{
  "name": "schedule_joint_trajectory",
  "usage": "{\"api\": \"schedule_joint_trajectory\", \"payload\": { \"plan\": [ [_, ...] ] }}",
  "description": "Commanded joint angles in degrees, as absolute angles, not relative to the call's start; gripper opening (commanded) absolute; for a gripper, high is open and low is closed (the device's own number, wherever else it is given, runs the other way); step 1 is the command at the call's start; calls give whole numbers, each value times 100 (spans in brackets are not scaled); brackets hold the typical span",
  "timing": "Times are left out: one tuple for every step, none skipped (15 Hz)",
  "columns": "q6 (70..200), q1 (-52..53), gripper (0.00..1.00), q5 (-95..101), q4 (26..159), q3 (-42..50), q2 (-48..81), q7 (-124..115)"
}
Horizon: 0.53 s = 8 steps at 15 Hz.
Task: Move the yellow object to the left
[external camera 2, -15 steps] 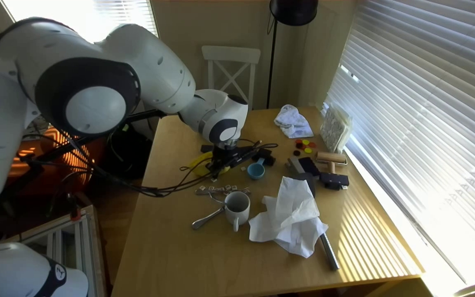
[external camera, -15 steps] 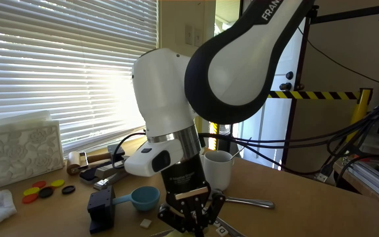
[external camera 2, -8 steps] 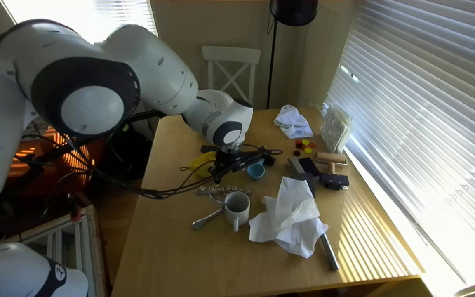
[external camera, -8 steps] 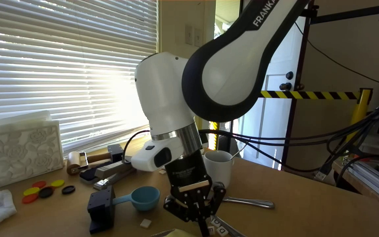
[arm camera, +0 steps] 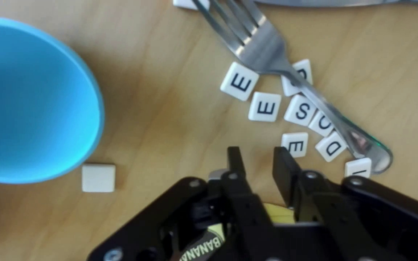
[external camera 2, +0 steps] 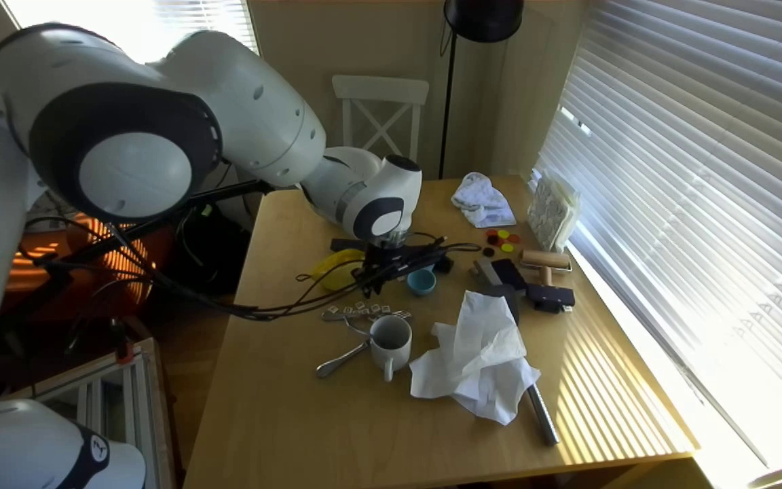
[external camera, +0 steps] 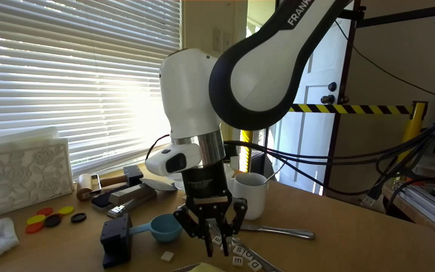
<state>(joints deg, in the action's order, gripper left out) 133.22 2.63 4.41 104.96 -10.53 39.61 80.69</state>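
The yellow object [external camera 2: 342,277] lies on the table under loose arm cables in an exterior view. Only its top edge [external camera: 204,268] shows at the bottom of an exterior view. In the wrist view a yellow part [arm camera: 279,214] and a dark label reading "BANANA" show behind the finger links; the rest is hidden. My gripper [external camera: 218,255] points down, with its two fingers apart and nothing between them. It is beside the yellow object, on the side toward the blue measuring cup [external camera: 166,227]. In the wrist view the fingertips [arm camera: 258,148] are over bare wood beside an "E" tile.
Several letter tiles [arm camera: 265,106], a fork [arm camera: 267,47] and a knife [external camera: 278,231] lie close to the gripper. A white mug [external camera: 250,196], a black block [external camera: 116,240] and crumpled paper [external camera 2: 476,356] stand around. Cables [external camera 2: 255,314] hang from the arm.
My gripper has risen away from the yellow object, shifted toward the blue cup side and turned, so both fingers show apart. Yellow seen beyond the gripper one second ago no longer shows there.
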Motion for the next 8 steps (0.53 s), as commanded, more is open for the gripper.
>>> {"api": "schedule_joint_trajectory", "payload": {
  "plan": [
    [13742, 128, 61, 168, 11051, -1168, 3343, 7591],
    [13835, 101, 69, 76, 11208, -1202, 3148, 7457],
    [13872, 100, 75, -46, 11393, -1199, 2902, 7187],
    [13940, 78, 81, -191, 11562, -1230, 2680, 6965],
    [13878, 124, 89, -237, 11730, -1188, 2408, 6654],
    [13889, 158, 96, -279, 11918, -1157, 2151, 6367],
    [13841, 187, 99, -332, 12122, -1159, 1854, 6059],
    [13680, 232, 100, -354, 12260, -1150, 1581, 5707]
  ]
}}
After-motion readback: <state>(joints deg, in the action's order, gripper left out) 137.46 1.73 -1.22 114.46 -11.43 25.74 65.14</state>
